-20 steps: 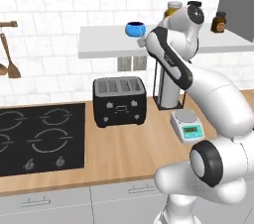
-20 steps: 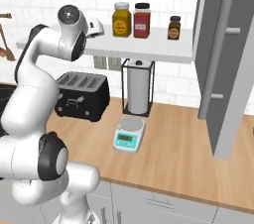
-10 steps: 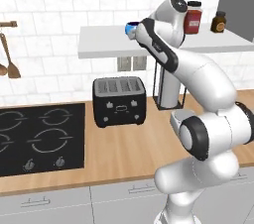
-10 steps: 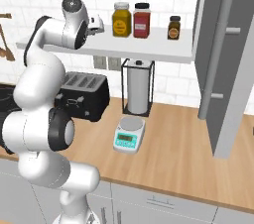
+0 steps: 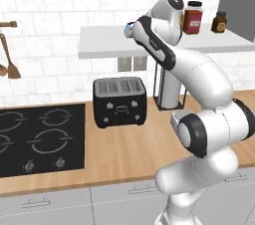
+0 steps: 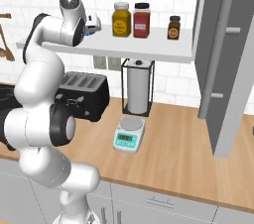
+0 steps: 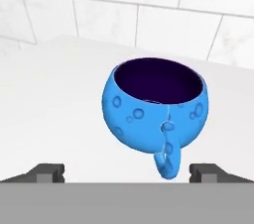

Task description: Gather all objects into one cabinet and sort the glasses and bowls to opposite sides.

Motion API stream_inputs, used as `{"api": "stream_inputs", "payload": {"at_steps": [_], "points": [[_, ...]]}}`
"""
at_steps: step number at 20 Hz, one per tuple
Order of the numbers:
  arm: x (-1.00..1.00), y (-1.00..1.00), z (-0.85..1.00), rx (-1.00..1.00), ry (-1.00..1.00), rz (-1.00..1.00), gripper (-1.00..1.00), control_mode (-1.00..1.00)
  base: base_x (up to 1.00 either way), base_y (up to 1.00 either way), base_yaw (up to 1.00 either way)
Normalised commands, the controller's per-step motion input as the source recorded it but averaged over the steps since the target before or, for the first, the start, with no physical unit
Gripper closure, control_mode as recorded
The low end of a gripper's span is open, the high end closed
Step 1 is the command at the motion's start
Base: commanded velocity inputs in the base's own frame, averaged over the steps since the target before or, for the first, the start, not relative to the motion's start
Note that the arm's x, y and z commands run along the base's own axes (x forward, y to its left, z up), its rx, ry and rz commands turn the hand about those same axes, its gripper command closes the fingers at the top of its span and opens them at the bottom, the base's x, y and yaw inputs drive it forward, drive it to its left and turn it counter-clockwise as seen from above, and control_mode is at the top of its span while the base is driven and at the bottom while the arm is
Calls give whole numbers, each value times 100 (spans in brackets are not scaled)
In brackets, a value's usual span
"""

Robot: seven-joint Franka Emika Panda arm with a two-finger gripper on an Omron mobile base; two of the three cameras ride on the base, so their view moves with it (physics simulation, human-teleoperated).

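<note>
A glossy blue mug (image 7: 154, 104) with a dark inside and a small handle stands upright on the white shelf (image 7: 54, 94). It sits just ahead of my open gripper (image 7: 128, 172), between the lines of the two fingertips (image 7: 49, 172), and nothing is held. From the base, the mug (image 5: 128, 28) peeks out behind my raised forearm, and my hand (image 6: 94, 23) hovers over the shelf's left part (image 6: 149, 49). The grey cabinet door (image 6: 223, 64) with its long bar handle stands open on the right. Both cups and the dark grey bowl are out of view.
Three jars (image 6: 141, 20) stand on the shelf right of my hand. Below on the wooden counter (image 6: 173, 153) are a black toaster (image 5: 119, 102), a paper towel holder (image 6: 137, 89), a small scale (image 6: 129, 135) and a hob (image 5: 40, 137).
My arm has swung upward and its upper part has straightened, carrying the hand to shelf height by the blue mug. The jars and counter things have not moved.
</note>
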Motion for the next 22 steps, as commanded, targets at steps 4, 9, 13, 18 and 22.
{"api": "stream_inputs", "payload": {"at_steps": [4, 9, 13, 18, 22], "points": [[31, 0, 0, 0, 0, 0, -100, -100, 0, 0, 0], [24, 0, 0, 0, 0, 0, -100, -100, 0, 0, 0], [4, 12, -4, 0, 0, 0, -100, -100, 0, 0, 0], [0, 13, 0, 0, 0, 0, 100, -100, 0, 0, 0], [9, 0, -9, 0, 0, 0, 100, -100, 0, 0, 0]]}}
